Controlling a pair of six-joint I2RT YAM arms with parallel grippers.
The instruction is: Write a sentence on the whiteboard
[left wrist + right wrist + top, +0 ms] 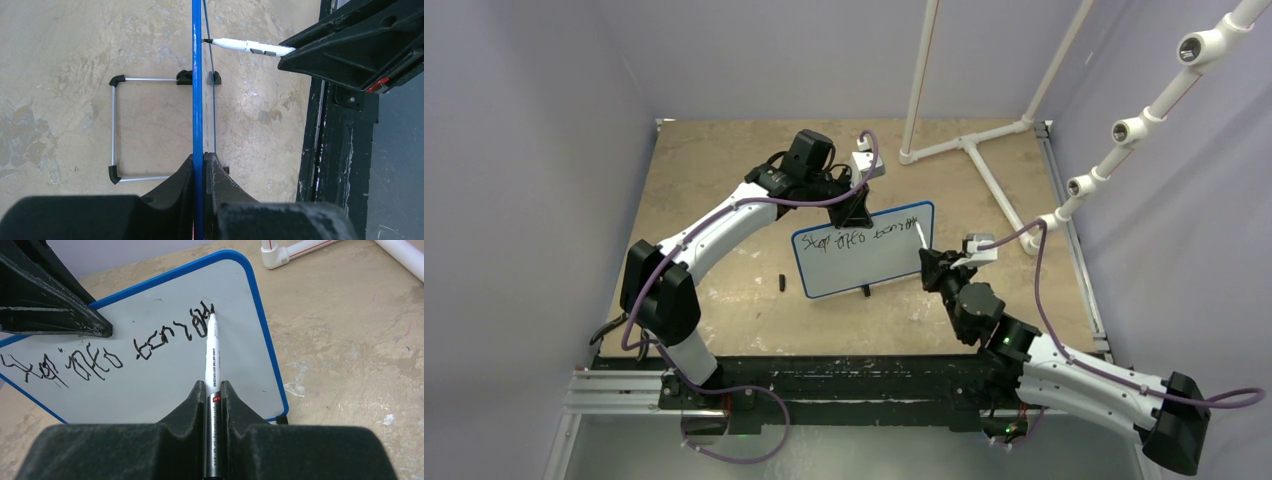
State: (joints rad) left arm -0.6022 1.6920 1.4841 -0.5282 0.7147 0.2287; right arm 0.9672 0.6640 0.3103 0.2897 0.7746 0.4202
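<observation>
- The left arm rises from its base at the near left, bends at the elbow and bows its wrist over the top edge of the whiteboard (864, 262); the left gripper (852, 208) is clamped on that blue rim, one finger on each face, seen edge-on in the left wrist view.
- The right arm comes in low from the near right, its forearm angled toward the board's right end; the right gripper (934, 262) is closed tight on the marker (920, 237), whose barrel lies in the groove between the fingers and points forward.
- The marker's black tip touches the board face near the upper right corner, at the end of the sentence (859, 238).
- The whiteboard stands upright near the middle of the table (724, 170), leaning back a little; small black feet sit at its lower edge and a wire stand (114, 135) props it from behind.
- The sentence runs in one line across the upper part of the board, in three groups of black strokes; the first looks roughly like "Stop"; the other two I cannot read with confidence.
- The marker's white barrel carries a line of fine grey print, too small to read; a red mark shows where the barrel enters the fingers.
- A small black piece (781, 282) lies on the table near the board's lower left corner, apart from it; a white pipe frame (969, 150) stands at the far right.
</observation>
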